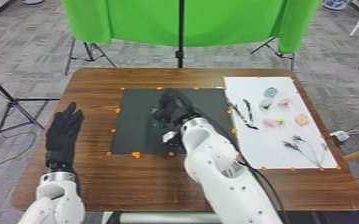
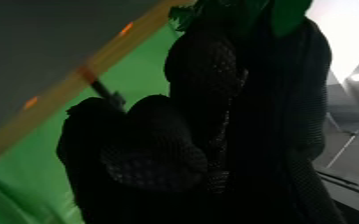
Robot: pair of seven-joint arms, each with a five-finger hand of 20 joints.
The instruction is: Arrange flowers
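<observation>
Above the mat (image 1: 138,135), greenery (image 2: 183,15) was pinched by the right hand (image 1: 176,106), its fingers curled; leaves were best kept uncrushed.

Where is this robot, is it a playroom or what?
Probably a lab or workroom: there's a bright green cloth backdrop, a thin black metal stand on the floor, and orange marks around a dark mat.

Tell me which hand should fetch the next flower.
The right hand, probably, once done with the greenery at its fingers: it is over the dark mat, next to the sheet where the flowers lie. The left hand is farther off, on the mat's other side.
</observation>
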